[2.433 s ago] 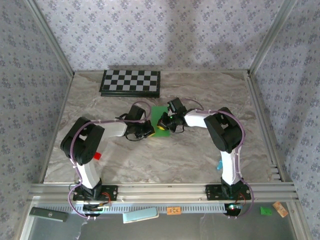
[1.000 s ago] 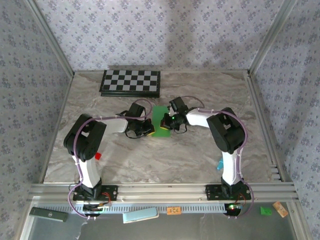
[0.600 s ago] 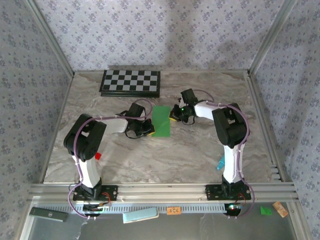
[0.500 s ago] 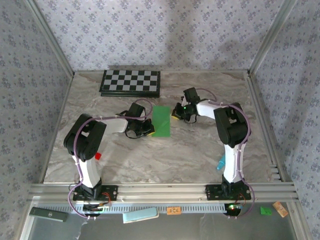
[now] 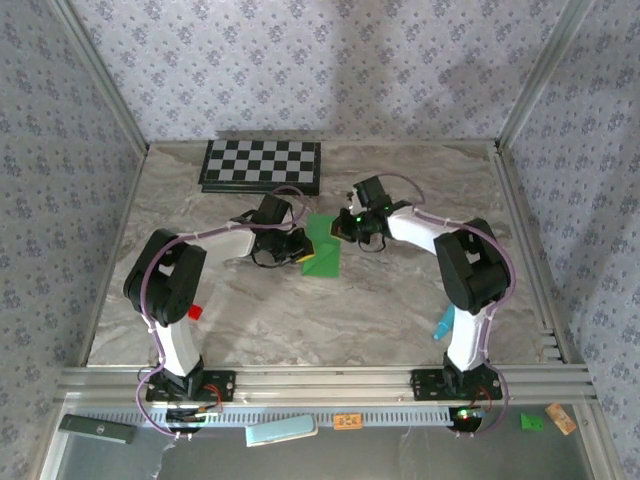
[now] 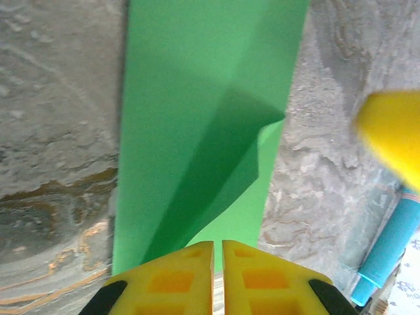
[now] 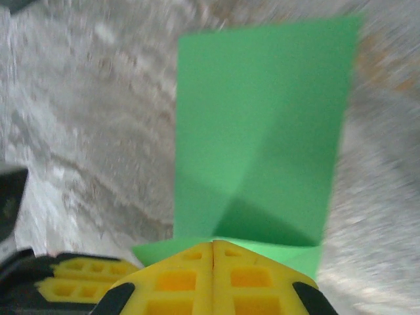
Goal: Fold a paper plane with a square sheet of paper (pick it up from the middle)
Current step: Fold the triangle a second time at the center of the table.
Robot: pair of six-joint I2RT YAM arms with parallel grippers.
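1. Paper first: the square sheet of paper [image 6: 197, 98] looks thin, light and limp. It should crease readily and slide, so we judge a gentle pinch at an edge best.
2. It lies just ahead of both sets of fingertips, one flap raised.
3. The left gripper [image 6: 217, 262] shows a thin slit; we cannot tell if it pinches paper. The right gripper [image 7: 213, 262] is pressed together at the sheet's near edge.
4. We read no writing.

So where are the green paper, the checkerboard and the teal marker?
green paper [image 5: 326, 243]: top view, middle of the sheet.
checkerboard [image 5: 262, 164]: top view, centre squares.
teal marker [image 5: 442, 326]: top view, its barrel.
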